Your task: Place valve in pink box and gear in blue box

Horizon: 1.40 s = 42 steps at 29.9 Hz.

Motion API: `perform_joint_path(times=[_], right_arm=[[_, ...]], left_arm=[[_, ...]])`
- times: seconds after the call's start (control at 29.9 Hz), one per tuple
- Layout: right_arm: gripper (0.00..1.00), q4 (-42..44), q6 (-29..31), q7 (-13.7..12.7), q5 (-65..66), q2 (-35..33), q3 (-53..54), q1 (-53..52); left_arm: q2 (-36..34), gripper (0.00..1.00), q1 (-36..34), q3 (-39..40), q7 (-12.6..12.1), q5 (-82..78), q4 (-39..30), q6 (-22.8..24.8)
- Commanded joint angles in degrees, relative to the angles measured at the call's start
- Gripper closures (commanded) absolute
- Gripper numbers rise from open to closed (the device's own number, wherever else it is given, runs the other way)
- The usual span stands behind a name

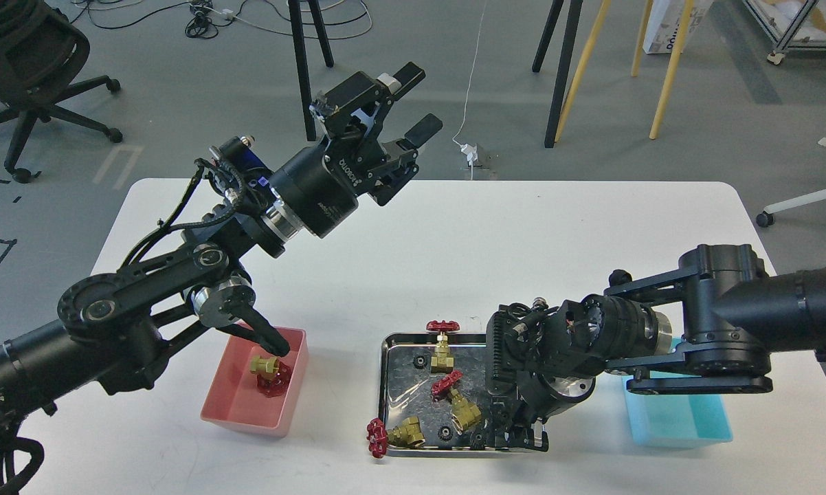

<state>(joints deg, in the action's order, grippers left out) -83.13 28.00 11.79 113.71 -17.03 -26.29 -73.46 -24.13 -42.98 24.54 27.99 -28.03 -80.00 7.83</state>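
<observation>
left gripper (405, 113) hanging wide open upper middle, one valve (270, 372) sitting in pink box (296, 385), right gripper (516, 433) reaching into steel tray (384, 385), jaws honestly can't tell

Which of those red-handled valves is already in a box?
The valve lying in the pink box; the other three valves are at the steel tray.

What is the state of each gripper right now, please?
Left gripper: open, jaws spread, holding nothing, raised above the table's far edge.
Right gripper: cannot be told; it points down into the steel tray, fingers dark and hidden.
</observation>
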Motion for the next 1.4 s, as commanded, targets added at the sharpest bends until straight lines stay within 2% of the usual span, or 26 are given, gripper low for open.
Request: perform_joint_path(times=[0.0,0.53,1.0,1.17,1.27,1.37], right_arm=[[0.39,0.9,0.0,0.0,1.1,1.3,-0.1,1.1],[0.42,4.6,0.0,0.0,3.0,2.3,-0.3,3.1],[0.50,6.7,0.0,0.0,2.9,4.7,-0.3,3.8],[0.61,6.7,0.0,0.1,2.9,4.6,-0.4,3.8],[0.72,6.7,0.0,0.1,2.9,4.5,-0.4,3.8],[0.79,6.7,0.0,0.1,2.9,4.3,-0.4,3.7]], left_arm=[[-0.1,0.28,0.4,0.0,0.0,0.0,0.0,0.1],[0.1,0.27,0.8,0.1,0.0,0.0,0.1,0.3],[0.1,0.26,1.7,0.1,0.0,0.0,0.1,0.3],[0.1,0.26,1.7,0.1,0.0,0.0,0.1,0.3],[0.1,0.26,1.7,0.1,0.0,0.0,0.2,0.3],[0.1,0.26,1.7,0.0,0.0,0.0,0.2,0.3]])
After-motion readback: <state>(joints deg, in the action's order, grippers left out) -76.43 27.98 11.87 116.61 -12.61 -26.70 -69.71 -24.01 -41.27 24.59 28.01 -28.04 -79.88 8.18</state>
